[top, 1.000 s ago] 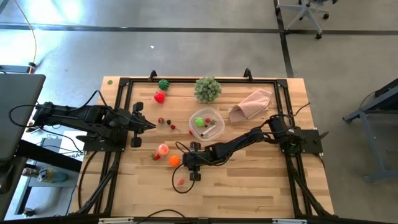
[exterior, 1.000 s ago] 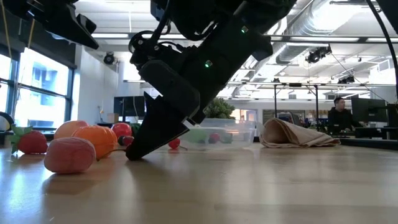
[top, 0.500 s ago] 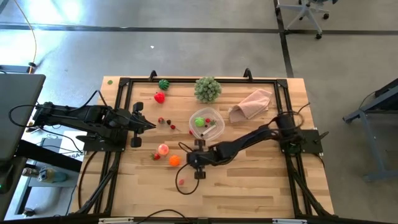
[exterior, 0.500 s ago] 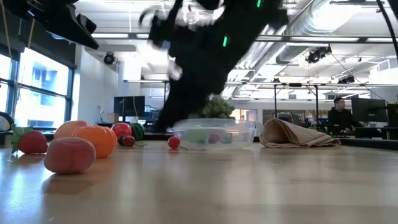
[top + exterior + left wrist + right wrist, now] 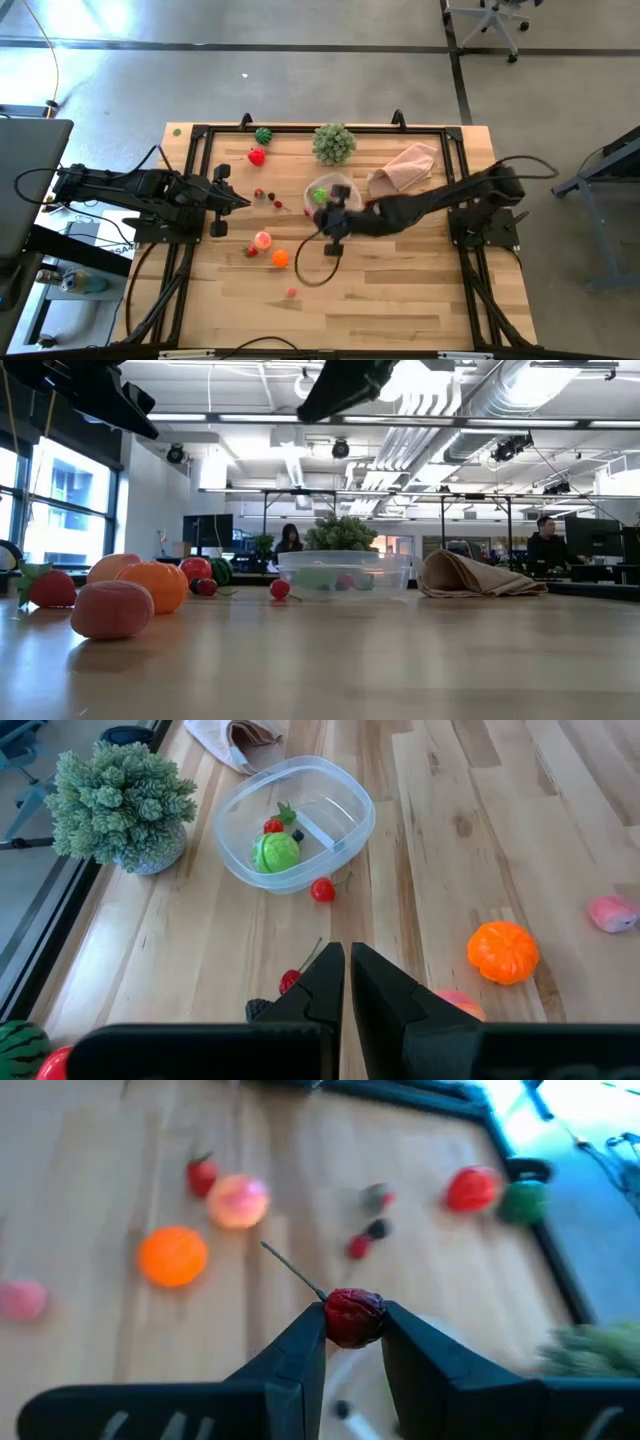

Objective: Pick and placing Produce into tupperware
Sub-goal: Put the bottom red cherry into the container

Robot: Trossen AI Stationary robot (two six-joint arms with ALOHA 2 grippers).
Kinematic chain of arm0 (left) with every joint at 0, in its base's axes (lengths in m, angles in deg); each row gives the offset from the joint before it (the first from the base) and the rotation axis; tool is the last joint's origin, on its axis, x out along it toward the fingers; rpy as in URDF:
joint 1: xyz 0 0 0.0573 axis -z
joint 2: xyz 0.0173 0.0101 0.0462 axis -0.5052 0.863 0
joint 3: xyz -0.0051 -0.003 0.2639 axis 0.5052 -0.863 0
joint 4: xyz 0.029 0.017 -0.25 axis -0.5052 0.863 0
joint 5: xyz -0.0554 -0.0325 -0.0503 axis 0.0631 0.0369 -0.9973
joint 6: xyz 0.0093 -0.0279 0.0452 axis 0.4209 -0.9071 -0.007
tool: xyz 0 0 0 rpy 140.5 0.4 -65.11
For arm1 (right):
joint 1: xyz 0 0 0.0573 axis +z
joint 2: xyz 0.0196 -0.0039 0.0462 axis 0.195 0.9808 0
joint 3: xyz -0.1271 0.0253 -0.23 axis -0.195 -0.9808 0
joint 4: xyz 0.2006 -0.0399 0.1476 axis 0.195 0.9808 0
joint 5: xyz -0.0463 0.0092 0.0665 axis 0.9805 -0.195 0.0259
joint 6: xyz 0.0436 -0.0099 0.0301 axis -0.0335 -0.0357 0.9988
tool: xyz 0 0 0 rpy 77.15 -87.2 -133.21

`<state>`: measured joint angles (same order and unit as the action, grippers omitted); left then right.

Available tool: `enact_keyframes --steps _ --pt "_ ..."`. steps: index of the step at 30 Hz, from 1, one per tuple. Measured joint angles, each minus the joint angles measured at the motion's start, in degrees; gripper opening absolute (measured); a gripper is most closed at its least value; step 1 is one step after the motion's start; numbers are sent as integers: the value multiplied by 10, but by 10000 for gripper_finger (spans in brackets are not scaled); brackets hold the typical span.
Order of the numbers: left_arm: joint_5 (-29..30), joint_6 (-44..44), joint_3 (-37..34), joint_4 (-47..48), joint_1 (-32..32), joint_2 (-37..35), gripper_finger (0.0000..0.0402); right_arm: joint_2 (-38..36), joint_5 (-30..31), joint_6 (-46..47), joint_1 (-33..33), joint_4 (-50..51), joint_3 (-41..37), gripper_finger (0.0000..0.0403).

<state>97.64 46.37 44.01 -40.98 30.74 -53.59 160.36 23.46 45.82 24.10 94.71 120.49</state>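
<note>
Looking down from the high view, we see our right tool (image 5: 336, 212) raised over the near rim of the tupperware (image 5: 331, 196), clenched on a small dark red cherry (image 5: 353, 1316) whose thin stem sticks out from between the fingertips. The tupperware sits mid-surface, just in front of the leafy ball (image 5: 334, 143) and beside the pink cloth (image 5: 404, 167); it holds a bright green piece (image 5: 275, 851) and a small red piece (image 5: 274, 825). Another red cherry (image 5: 322, 890) lies just outside its wall, touching or nearly so. Our left tool (image 5: 243, 202) waits at the left side of the wooden surface (image 5: 400, 290), fingers pressed together and holding nothing. Loose produce lies apart from the container: an orange fruit (image 5: 280, 258), a peach-pink fruit (image 5: 262, 240), a pink piece (image 5: 291, 292), a red fruit (image 5: 257, 156) and a dark green melon (image 5: 263, 135).
</note>
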Motion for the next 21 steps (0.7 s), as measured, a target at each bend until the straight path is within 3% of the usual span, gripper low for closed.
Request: enact_keyframes --steps 7,14,21 --pt "0 0 0 0 0 0 14 -86 -67 36 -95 -10 -80 78" --pt "0 0 0 0 0 0 14 -97 -185 89 -176 -137 -235 78" --pt "0 0 0 0 0 0 14 -94 -206 98 -205 -230 -332 78"
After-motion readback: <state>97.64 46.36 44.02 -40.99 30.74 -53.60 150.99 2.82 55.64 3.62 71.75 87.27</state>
